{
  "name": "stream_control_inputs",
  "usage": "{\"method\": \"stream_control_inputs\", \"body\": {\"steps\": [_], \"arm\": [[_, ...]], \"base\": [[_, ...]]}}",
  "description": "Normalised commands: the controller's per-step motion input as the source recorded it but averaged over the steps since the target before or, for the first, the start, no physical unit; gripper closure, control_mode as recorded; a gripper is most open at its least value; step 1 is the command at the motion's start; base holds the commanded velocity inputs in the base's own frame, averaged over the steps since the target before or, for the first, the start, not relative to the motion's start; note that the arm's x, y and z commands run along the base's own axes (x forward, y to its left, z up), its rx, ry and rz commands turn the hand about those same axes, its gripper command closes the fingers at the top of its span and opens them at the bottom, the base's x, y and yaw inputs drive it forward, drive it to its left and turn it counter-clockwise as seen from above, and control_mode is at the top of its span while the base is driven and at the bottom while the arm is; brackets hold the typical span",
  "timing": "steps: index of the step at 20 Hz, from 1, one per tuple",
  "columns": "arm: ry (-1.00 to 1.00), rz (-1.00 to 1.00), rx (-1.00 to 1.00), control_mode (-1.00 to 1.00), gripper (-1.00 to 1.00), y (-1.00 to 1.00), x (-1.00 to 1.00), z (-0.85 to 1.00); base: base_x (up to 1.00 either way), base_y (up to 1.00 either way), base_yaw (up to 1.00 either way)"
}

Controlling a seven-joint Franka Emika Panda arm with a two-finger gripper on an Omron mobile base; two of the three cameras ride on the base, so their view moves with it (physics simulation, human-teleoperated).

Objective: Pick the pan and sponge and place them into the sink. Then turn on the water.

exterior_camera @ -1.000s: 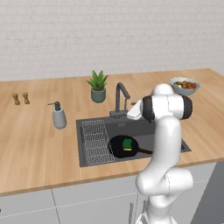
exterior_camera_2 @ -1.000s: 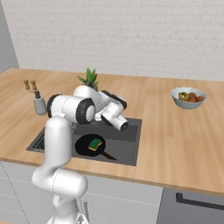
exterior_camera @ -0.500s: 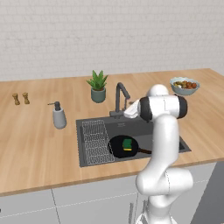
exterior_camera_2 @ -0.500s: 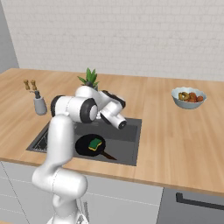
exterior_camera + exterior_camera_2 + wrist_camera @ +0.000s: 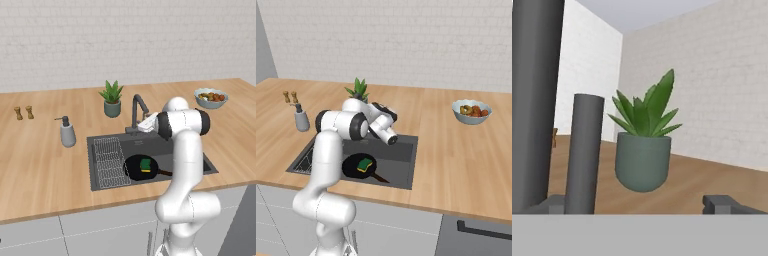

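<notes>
My gripper (image 5: 634, 205) stands wide apart, empty, at the faucet (image 5: 138, 107); the sponge (image 5: 145, 164) lies in the pan (image 5: 135, 167) in the sink (image 5: 102, 145).

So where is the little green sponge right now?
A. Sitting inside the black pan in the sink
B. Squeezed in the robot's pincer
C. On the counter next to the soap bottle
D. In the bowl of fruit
A: the sponge lies in the pan, which sits on the floor of the sink, beside the wire rack.
</notes>
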Motion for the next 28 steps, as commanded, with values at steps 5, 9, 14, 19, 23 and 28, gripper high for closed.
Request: {"method": "stream_control_inputs", "body": {"steps": [5,9,14,19,23,28], "arm": [[0.00,-0.06,0.00,-1.00,1.00,-0.08,0.24,0.00],[0.00,-0.05,0.04,-1.00,1.00,-0.44,0.11,0.00],[0.00,-0.01,0.11,-1.00,1.00,-0.84,0.02,0.00],[0.00,-0.04,0.18,-1.00,1.00,-1.00,0.01,-0.03],[0.01,-0.05,0.14,-1.00,1.00,-1.00,0.07,-0.11],[0.05,-0.07,0.04,-1.00,1.00,-1.00,0.09,-0.17]], "base": [[0.00,0.00,0.00],[0.00,0.00,0.00],[0.00,0.00,0.00],[0.00,0.00,0.00],[0.00,0.00,0.00],[0.00,0.00,0.00]]}}
